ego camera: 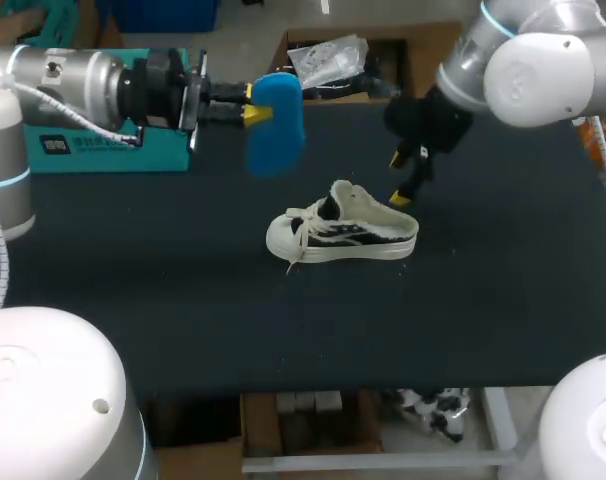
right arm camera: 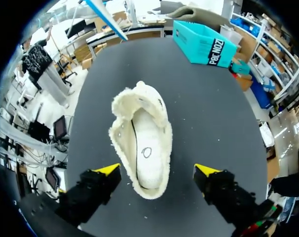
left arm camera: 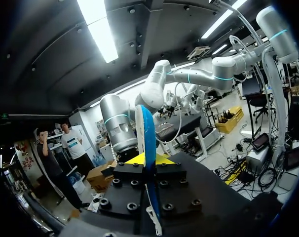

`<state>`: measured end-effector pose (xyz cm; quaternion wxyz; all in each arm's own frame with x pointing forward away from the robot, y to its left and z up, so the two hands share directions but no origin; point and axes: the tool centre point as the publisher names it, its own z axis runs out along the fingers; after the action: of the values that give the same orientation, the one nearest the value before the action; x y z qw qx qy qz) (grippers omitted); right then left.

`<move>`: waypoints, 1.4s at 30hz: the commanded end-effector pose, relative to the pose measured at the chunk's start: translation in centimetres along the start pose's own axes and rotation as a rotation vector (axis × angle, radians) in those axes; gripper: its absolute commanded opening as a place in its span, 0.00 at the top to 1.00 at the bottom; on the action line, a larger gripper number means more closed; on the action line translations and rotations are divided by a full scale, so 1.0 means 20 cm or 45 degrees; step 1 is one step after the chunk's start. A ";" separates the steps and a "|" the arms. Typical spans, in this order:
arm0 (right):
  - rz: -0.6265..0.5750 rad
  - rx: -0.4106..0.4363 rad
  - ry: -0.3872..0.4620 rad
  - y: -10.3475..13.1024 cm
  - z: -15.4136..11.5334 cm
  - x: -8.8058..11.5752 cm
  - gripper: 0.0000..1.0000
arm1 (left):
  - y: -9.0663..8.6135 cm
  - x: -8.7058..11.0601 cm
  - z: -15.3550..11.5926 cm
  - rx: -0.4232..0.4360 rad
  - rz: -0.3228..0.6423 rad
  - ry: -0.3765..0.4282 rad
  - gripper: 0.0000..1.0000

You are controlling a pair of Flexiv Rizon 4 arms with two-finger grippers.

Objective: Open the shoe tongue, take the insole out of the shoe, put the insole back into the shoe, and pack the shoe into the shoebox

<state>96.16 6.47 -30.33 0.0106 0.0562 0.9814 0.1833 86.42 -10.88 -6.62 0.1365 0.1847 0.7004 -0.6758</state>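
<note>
A white sneaker [ego camera: 343, 231] with dark side markings lies on the black table, toe toward the left; seen from above its fleece-lined opening [right arm camera: 142, 143] gapes. My left gripper [ego camera: 251, 103] is held high over the table's far left, shut on a blue insole [ego camera: 275, 122] that hangs edge-on between the yellow tips [left arm camera: 148, 143]. My right gripper [ego camera: 401, 178] hovers open just above and behind the sneaker's heel, its fingers [right arm camera: 106, 170] well above the table and not around the heel. The teal shoebox [ego camera: 108, 150] stands at the far left; it shows again beyond the shoe [right arm camera: 205, 43].
The black tabletop [ego camera: 503, 300] has free room in front of and to the right of the sneaker. Cardboard boxes stand beyond the table's far edge.
</note>
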 end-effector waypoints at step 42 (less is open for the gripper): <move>-0.011 0.479 0.006 0.16 0.31 -0.06 1.00 | -0.01 0.34 -0.53 -0.057 -0.079 -0.623 1.00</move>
<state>97.91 11.18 -34.99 -0.0008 0.0524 0.9986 0.0014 80.92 0.50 -8.71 0.2571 0.0188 0.6781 -0.6883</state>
